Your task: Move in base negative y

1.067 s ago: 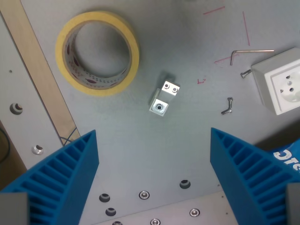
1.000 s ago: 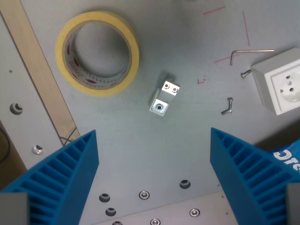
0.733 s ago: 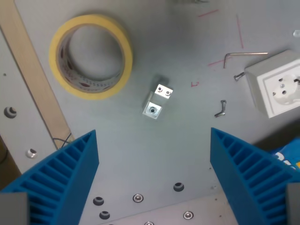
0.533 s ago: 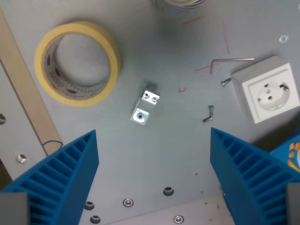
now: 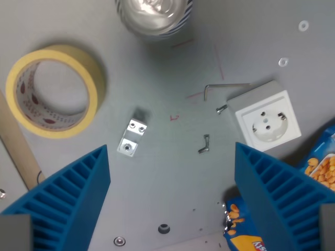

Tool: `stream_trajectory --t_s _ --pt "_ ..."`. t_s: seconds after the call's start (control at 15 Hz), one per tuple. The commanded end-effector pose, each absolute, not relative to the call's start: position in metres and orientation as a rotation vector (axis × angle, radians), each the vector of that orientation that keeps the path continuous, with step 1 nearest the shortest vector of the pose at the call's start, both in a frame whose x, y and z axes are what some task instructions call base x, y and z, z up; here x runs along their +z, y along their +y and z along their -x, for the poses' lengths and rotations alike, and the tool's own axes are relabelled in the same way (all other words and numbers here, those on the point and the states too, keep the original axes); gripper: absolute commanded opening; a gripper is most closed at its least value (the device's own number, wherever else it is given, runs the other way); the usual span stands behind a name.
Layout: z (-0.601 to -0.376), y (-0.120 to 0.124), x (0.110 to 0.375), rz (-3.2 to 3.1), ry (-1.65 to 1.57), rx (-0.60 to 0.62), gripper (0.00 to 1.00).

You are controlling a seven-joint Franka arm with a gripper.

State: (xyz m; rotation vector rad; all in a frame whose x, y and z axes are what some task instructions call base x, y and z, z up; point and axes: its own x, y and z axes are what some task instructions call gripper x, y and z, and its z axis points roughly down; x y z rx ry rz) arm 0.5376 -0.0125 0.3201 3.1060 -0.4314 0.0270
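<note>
Blue ribbed fingers (image 5: 57, 204) of the gripper (image 5: 171, 201) fill both lower corners of the wrist view, spread wide apart, holding nothing and touching nothing; bare grey table (image 5: 167, 172) lies between them.

Snack bag (image 5: 314, 178), blue with orange pieces printed on it, at the wrist view's lower right, partly behind the right finger; a bit of lettering near its lower edge, too small to read.

Metal bracket (image 5: 131, 138), low and left of centre, long axis tilted from lower left to upper right, screw holes facing up.

Wing bolt (image 5: 203, 145), small, just right of centre.

White socket (image 5: 267, 122), face up, at right; a small screw (image 5: 221, 109) just beside its left corner.

Allen key (image 5: 222, 88), L-shaped, long arm pointing right, near the socket's top corner.

Red pen marks (image 5: 194, 95), no legible writing.

Yellow tape roll (image 5: 52, 98), lying flat at left, well apart from the bracket.

Can (image 5: 153, 14), shiny top, at the upper edge, cropped.

Two washers (image 5: 303, 25), upper right.
</note>
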Motion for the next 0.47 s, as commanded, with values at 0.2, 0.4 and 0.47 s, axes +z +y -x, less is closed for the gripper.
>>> stream_trajectory --t_s 0.2,0.4,0.47 --pt "-0.552 -0.039 0.323 -3.109 -0.406 0.000 1.00" --pt "-0.556 -0.055 0.323 -3.109 -0.406 0.000 1.00" --pt "-0.557 -0.061 0.322 -3.109 -0.406 0.000 1.00"
